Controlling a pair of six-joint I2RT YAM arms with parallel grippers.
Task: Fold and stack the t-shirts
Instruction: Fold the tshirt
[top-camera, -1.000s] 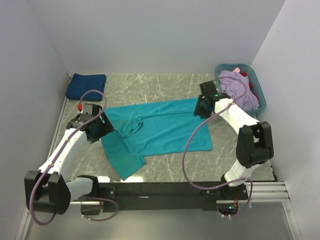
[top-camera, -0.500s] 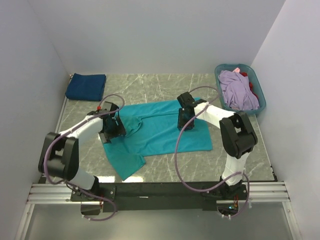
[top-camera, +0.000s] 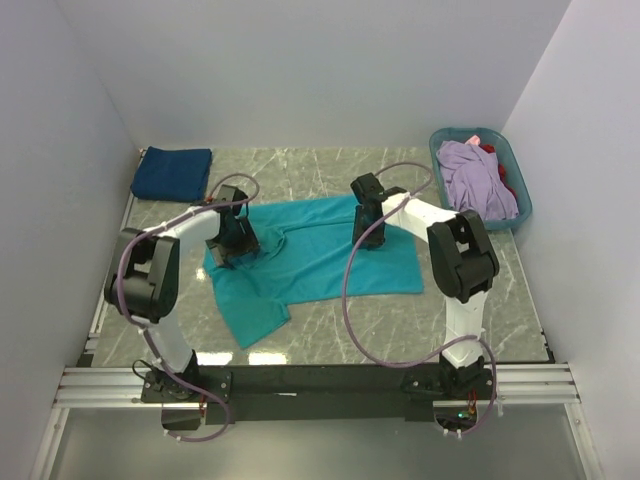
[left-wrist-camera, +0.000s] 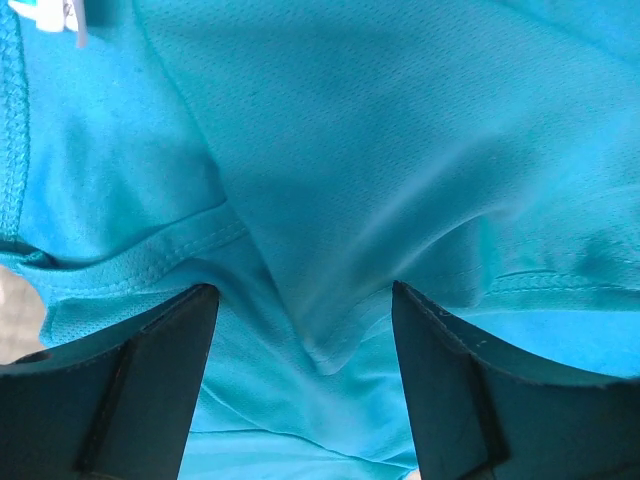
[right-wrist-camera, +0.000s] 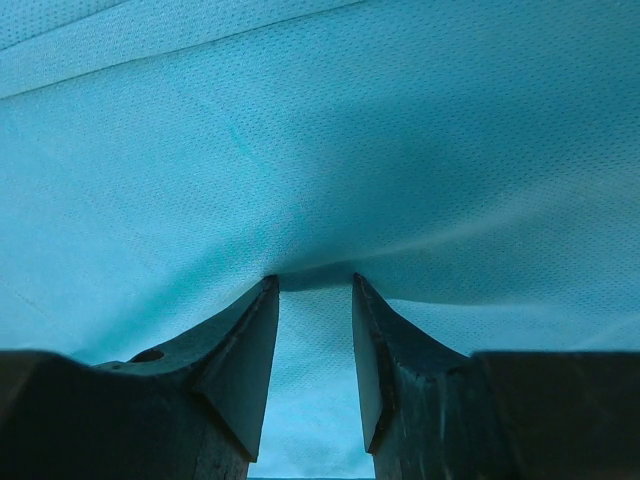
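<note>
The teal t-shirt (top-camera: 310, 262) lies spread on the marble table, one sleeve trailing toward the front left. It fills both wrist views (left-wrist-camera: 380, 150) (right-wrist-camera: 320, 130). My left gripper (top-camera: 237, 236) rests on the shirt's left part. Its jaws (left-wrist-camera: 300, 300) stand wide open around a raised ridge of cloth. My right gripper (top-camera: 367, 224) is on the shirt's upper right part. Its jaws (right-wrist-camera: 312, 282) are partly open around a tented fold of teal cloth at the tips. A folded navy t-shirt (top-camera: 172, 172) lies at the back left. Lavender (top-camera: 472, 180) and red (top-camera: 505, 176) shirts sit in the basket.
The teal-blue plastic laundry basket (top-camera: 520, 215) stands at the back right against the wall. White walls close in the table on the left, back and right. The arms' base rail (top-camera: 320, 382) runs along the near edge.
Both grippers have moved inward over the teal shirt, the left one rightward and back, the right one leftward. The shirt's upper edges have not visibly shifted inward with them.
</note>
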